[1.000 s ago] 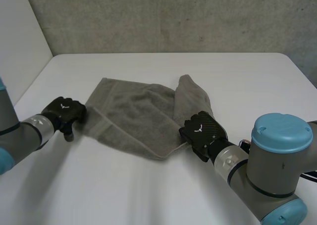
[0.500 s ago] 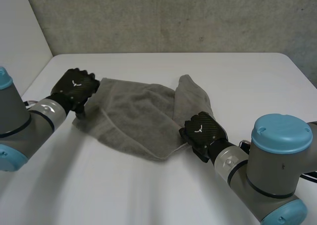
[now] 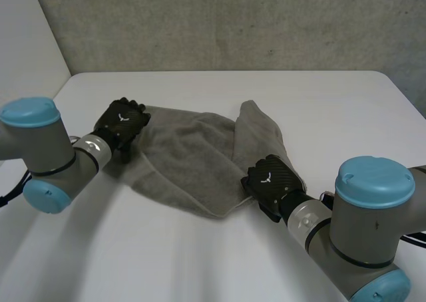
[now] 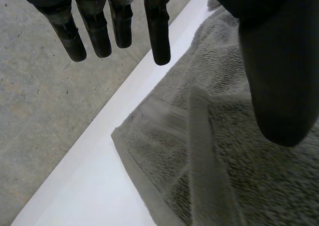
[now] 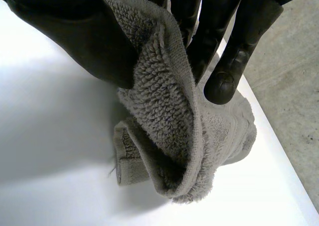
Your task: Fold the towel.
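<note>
A grey towel (image 3: 186,155) lies crumpled across the middle of the white table (image 3: 200,262). My left hand (image 3: 123,121) hovers over its far left corner. In the left wrist view the fingers (image 4: 157,32) are straight and apart from the thumb (image 4: 279,86), open above the hemmed towel corner (image 4: 149,161) and holding nothing. My right hand (image 3: 271,175) is at the towel's near right edge. In the right wrist view its thumb (image 5: 65,32) and fingers (image 5: 234,61) pinch a raised fold of the towel (image 5: 169,126), which hangs down to the table.
A grey concrete wall (image 3: 233,22) stands behind the table's far edge, and a white panel (image 3: 26,56) is at the left. Past the left hand's fingertips runs the table edge (image 4: 129,91), with the grey wall (image 4: 50,111) beyond it.
The left arm has swung from the towel's near left side to its far left corner, and its fingers have spread open. The right hand has kept its pinch and barely moved.
</note>
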### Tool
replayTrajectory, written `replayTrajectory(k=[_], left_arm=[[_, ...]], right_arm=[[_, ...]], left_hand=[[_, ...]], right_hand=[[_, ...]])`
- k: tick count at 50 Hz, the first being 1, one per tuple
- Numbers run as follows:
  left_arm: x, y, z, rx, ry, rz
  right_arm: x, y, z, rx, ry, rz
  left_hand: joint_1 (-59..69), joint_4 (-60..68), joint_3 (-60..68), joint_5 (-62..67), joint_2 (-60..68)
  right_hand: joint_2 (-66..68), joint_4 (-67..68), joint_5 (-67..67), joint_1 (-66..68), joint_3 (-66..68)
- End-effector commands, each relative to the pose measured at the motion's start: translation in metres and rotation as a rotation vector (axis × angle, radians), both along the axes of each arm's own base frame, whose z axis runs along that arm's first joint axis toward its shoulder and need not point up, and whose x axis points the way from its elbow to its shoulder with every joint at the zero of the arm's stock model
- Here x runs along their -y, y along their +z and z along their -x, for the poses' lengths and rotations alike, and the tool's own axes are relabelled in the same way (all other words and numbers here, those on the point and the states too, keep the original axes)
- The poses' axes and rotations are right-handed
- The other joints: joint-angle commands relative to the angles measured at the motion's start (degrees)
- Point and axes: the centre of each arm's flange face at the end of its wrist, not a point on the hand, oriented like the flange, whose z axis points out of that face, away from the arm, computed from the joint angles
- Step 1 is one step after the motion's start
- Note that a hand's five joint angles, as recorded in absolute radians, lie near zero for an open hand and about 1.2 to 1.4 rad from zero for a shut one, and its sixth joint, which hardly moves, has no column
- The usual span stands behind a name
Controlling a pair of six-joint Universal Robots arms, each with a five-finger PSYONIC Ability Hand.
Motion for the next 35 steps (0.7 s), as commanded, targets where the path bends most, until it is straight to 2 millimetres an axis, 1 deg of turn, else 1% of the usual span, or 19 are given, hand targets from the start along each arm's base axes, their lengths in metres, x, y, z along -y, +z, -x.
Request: replayTrajectory(k=[1, 7, 8, 13, 15, 16, 17, 19, 20, 21, 22, 23, 24, 28, 33, 35], left_arm=[[0.006, 0.001, 0.001, 0.011, -0.001, -0.047], [-0.001, -0.007, 0.000, 0.064, -0.011, -0.156], [-0.001, -0.007, 0.000, 0.064, -0.011, -0.156], [-0.007, -0.011, -0.003, 0.181, -0.045, -0.164], [-0.008, -0.011, -0.003, 0.196, -0.050, -0.160], [-0.008, -0.011, -0.004, 0.205, -0.050, -0.159], [-0.008, -0.011, -0.004, 0.205, -0.050, -0.159], [-0.009, -0.008, -0.005, 0.207, -0.046, -0.159], [-0.009, -0.008, -0.005, 0.207, -0.046, -0.159], [-0.010, -0.006, -0.005, 0.206, -0.046, -0.158], [-0.010, -0.006, -0.005, 0.206, -0.046, -0.158], [-0.011, -0.003, -0.005, 0.206, -0.044, -0.153], [-0.012, 0.000, -0.005, 0.207, -0.044, -0.151], [-0.012, 0.001, -0.007, 0.214, -0.030, -0.157], [-0.009, 0.001, -0.016, 0.244, 0.038, -0.165], [-0.012, -0.001, -0.021, 0.261, 0.066, -0.191]], right_arm=[[0.000, -0.001, 0.000, -0.005, 0.003, 0.004], [0.000, -0.001, 0.000, -0.006, 0.003, 0.005], [0.001, -0.001, -0.001, -0.004, 0.003, 0.008], [0.001, -0.001, 0.000, -0.003, 0.003, 0.009], [0.001, -0.001, -0.001, -0.002, 0.003, 0.012], [0.001, -0.001, -0.001, -0.002, 0.003, 0.012], [0.001, -0.001, -0.001, -0.002, 0.003, 0.012], [0.001, -0.001, 0.000, -0.002, 0.002, 0.012], [0.001, -0.001, 0.000, -0.002, 0.002, 0.012], [0.001, -0.001, 0.000, -0.002, 0.002, 0.012], [0.001, -0.001, 0.000, -0.002, 0.002, 0.012], [0.001, -0.001, 0.000, -0.002, 0.002, 0.012], [0.001, -0.001, 0.000, -0.002, 0.002, 0.012], [0.001, -0.001, 0.000, -0.002, 0.000, 0.012], [0.001, 0.000, 0.000, -0.001, -0.001, 0.015], [0.001, 0.001, 0.000, 0.000, -0.001, 0.016]], left_hand=[[-2.96, -2.68, -2.41, -1.15, -2.18], [-2.62, -2.35, -2.07, -0.82, -1.84], [-2.62, -2.34, -2.07, -0.81, -1.84], [-1.28, -1.01, -0.73, 0.52, -0.50], [-0.94, -0.67, -0.39, 0.87, -0.16], [1.73, 2.00, 2.28, 3.53, 2.51], [1.75, 2.03, 2.31, 3.56, 2.53], [12.46, 12.74, 13.02, 14.27, 13.24], [12.52, 12.79, 13.07, 14.32, 13.30], [17.02, 17.29, 17.57, 18.82, 17.79], [17.06, 17.34, 17.61, 18.87, 17.84], [19.73, 20.00, 20.28, 21.53, 20.50], [19.92, 20.19, 20.47, 21.72, 20.70], [19.75, 20.03, 20.31, 21.56, 20.53], [19.92, 20.20, 20.47, 21.73, 20.70], [21.09, 21.36, 21.64, 22.90, 21.87]], right_hand=[[0.40, -0.67, -0.01, -0.12, -0.09], [0.40, -0.67, -0.01, -0.12, -0.09], [0.40, -0.67, -0.01, -0.12, -0.09], [-0.10, -1.17, -0.51, -0.62, -0.59], [-0.11, -1.17, -0.51, -0.62, -0.59], [-0.27, -1.34, -0.68, -0.79, -0.76], [-0.27, -1.34, -0.68, -0.79, -0.76], [-0.44, -1.51, -0.85, -0.96, -0.93], [-0.44, -1.51, -0.85, -0.96, -0.93], [-0.61, -1.68, -1.01, -1.13, -1.09], [-0.94, -2.01, -1.35, -1.46, -1.43], [-0.95, -2.01, -1.35, -1.47, -1.43], [-0.95, -2.01, -1.35, -1.47, -1.43], [-0.95, -2.01, -1.35, -1.47, -1.43], [-0.95, -2.01, -1.35, -1.47, -1.43], [-0.95, -2.01, -1.35, -1.47, -1.43]])
